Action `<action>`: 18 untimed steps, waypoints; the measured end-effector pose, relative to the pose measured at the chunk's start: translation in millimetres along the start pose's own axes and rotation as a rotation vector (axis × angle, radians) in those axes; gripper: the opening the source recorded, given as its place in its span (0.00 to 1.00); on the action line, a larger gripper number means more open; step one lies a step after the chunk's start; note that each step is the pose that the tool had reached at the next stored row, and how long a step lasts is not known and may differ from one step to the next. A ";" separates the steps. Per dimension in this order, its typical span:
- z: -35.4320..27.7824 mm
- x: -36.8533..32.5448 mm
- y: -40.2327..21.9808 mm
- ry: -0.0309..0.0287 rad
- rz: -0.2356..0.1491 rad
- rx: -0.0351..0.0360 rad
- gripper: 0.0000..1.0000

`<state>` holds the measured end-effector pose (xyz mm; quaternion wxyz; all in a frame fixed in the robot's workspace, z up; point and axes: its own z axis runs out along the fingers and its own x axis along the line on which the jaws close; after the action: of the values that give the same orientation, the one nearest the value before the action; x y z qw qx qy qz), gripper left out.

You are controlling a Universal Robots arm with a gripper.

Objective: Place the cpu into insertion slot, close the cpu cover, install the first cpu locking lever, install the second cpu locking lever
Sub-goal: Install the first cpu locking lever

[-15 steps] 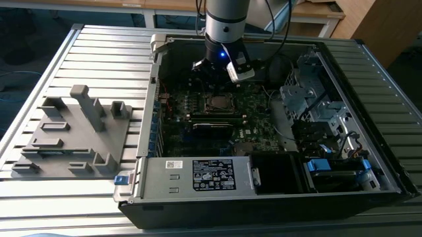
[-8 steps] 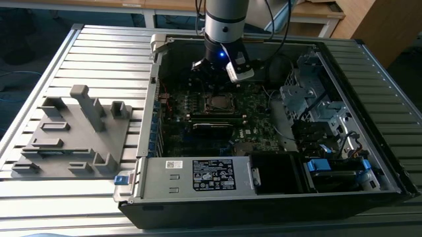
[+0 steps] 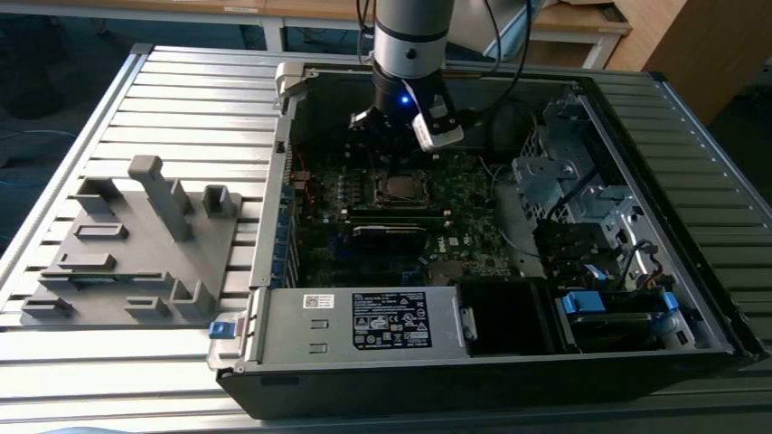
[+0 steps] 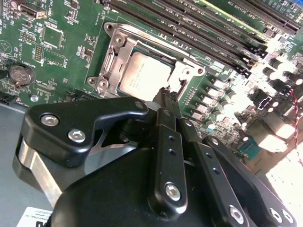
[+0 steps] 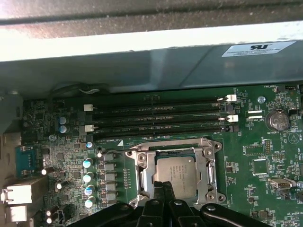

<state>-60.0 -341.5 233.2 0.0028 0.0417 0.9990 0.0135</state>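
The cpu (image 5: 176, 174) lies flat in the insertion slot (image 3: 402, 188) on the green board, its silver-grey top (image 4: 143, 75) facing up. The cpu cover (image 5: 189, 147) is down around it as a metal frame (image 4: 182, 75). I cannot tell how the locking levers along the socket's sides stand. My gripper (image 5: 163, 186) hangs just above the socket's edge, shut with nothing between its black fingers (image 4: 163, 137); their tips meet close over the cover's rim. In the exterior view the gripper (image 3: 389, 145) sits inside the open computer case, just behind the socket.
Long black memory slots (image 5: 156, 118) run beside the socket. The case wall (image 5: 142, 61) rises behind them. A labelled grey power supply box (image 3: 362, 321) sits at the case front, and drive cages (image 3: 567, 181) at the exterior view's right. A grey fixture (image 3: 133, 244) stands outside on the slatted table.
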 end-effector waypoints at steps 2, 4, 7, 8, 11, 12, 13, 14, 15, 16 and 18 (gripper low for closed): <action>0.0 1.0 -0.1 0.0000 0.000 0.0001 0.10; 0.0 1.3 -0.1 0.0000 0.000 0.0001 0.10; 0.0 1.4 -0.1 0.0000 0.000 0.0001 0.10; 0.0 1.4 -0.1 0.0000 0.000 0.0001 0.10; -1.7 1.4 -0.1 0.0000 0.000 0.0000 0.10; -2.0 1.4 -0.1 0.0000 0.000 0.0001 0.10; -2.2 1.4 -0.1 0.0000 0.000 0.0001 0.10; -2.2 1.4 0.0 -0.0001 0.000 -0.0002 0.10; -2.3 1.4 0.0 -0.0002 0.000 -0.0003 0.10; -2.4 1.4 0.0 -0.0001 0.000 -0.0002 0.10; -2.5 1.4 -0.1 0.0000 0.000 0.0001 0.10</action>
<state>-61.4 -341.5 235.7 0.0028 0.0417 0.9990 0.0134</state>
